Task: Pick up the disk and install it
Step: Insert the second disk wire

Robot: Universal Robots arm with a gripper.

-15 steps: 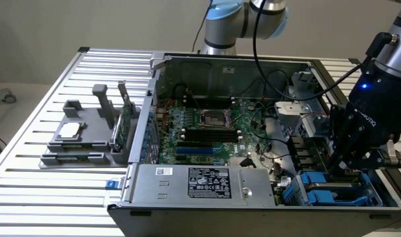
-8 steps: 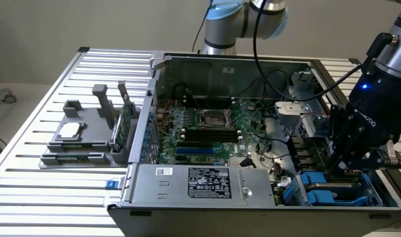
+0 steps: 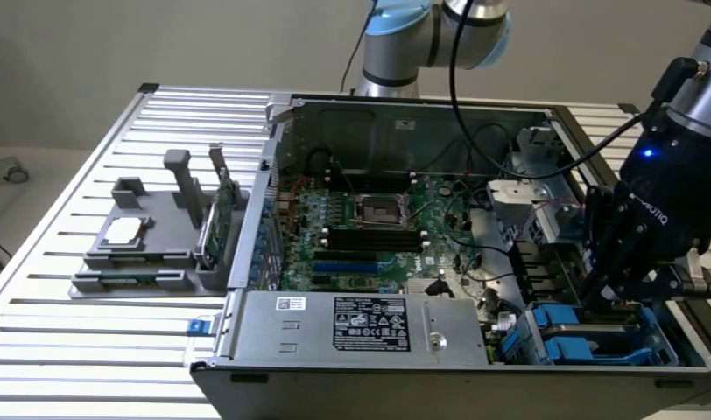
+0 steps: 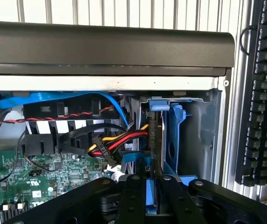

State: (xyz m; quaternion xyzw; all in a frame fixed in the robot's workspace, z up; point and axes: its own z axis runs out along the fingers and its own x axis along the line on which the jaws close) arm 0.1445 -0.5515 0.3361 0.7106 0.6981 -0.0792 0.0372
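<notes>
The disk is seen on edge in its blue carrier, pinched at its near edge by the gripper, whose fingers are pressed against the blue frame. In the exterior view it sits in the drive bay at the lower right of the frame, inside the open computer case. By judgement, the insertion is best done with the carrier kept square to the bay rails and the red-and-yellow cable bundle kept clear
</notes>
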